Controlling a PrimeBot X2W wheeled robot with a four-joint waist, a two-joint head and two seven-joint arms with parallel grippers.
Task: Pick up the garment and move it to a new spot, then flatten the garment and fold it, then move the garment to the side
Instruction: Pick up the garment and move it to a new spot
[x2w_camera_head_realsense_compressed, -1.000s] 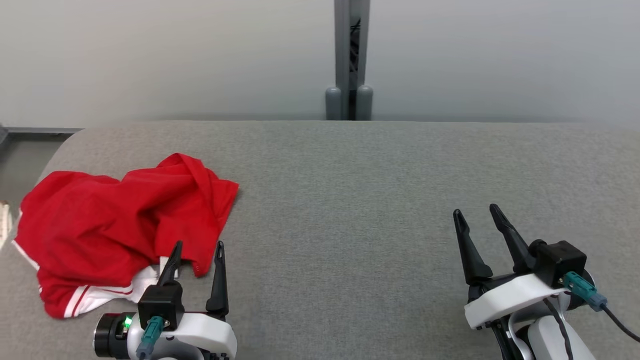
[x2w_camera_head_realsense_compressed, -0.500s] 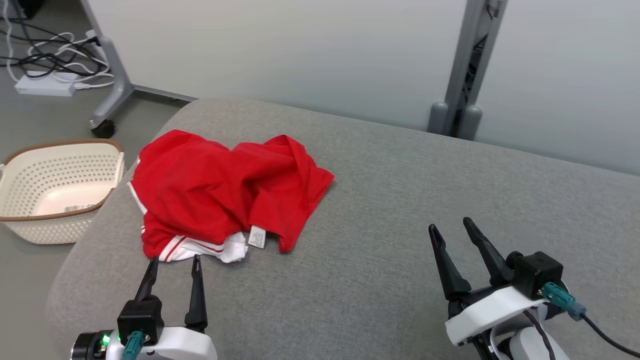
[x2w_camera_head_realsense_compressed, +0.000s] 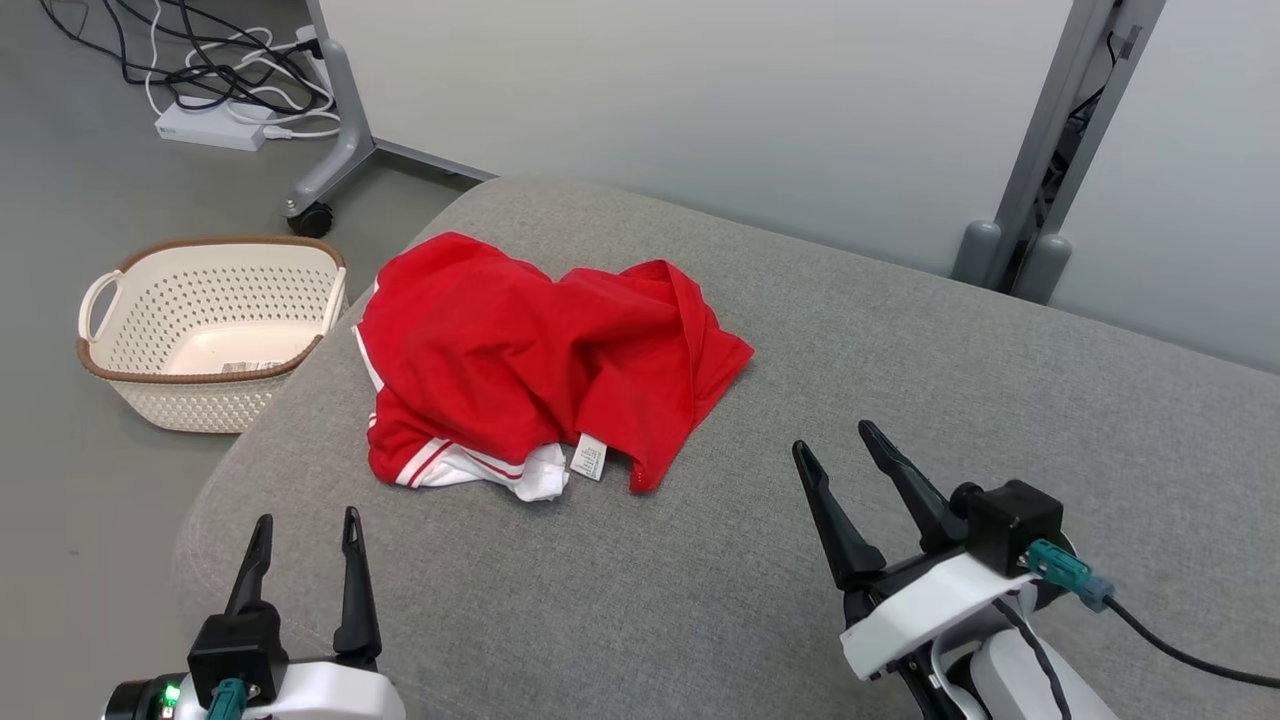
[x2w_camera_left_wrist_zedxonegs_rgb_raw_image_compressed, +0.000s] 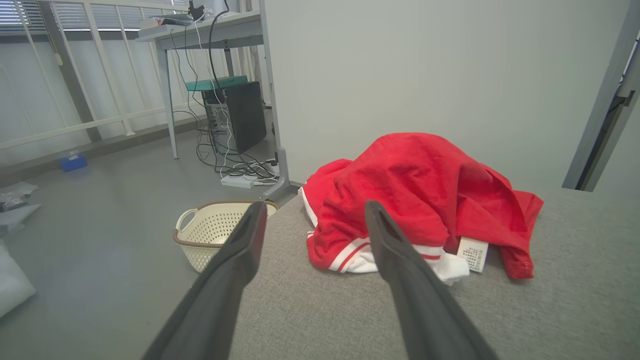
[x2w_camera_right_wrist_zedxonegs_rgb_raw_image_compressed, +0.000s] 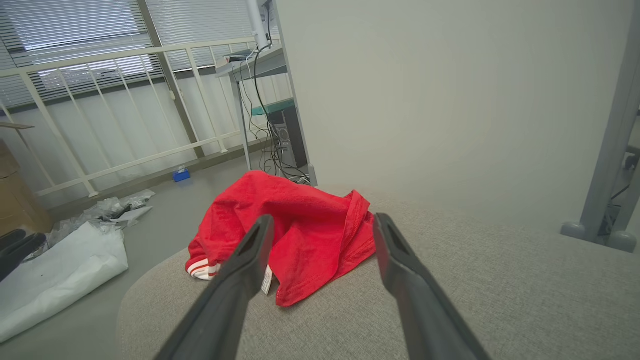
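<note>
Red garment (x2w_camera_head_realsense_compressed: 540, 370) lies crumpled at the left end of the grey desk (x2w_camera_head_realsense_compressed: 900, 400), near the floor basket (x2w_camera_head_realsense_compressed: 110, 380). Your left end effector (x2w_camera_head_realsense_compressed: 306, 517) and right end effector (x2w_camera_head_realsense_compressed: 833, 437) stand spread and empty, short of the cloth, apparently staged for the first pickup.

Crumpled garment (x2w_camera_left_wrist_zedxonegs_rgb_raw_image_compressed: 420, 200) beyond spread hand (x2w_camera_left_wrist_zedxonegs_rgb_raw_image_compressed: 311, 212)

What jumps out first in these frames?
The crumpled red garment draws the eye first, heaped near the left end of the grey padded surface. Next comes the cream perforated basket on the floor just past that end. The left gripper and right gripper hang open in the foreground, neither touching the cloth.
</note>
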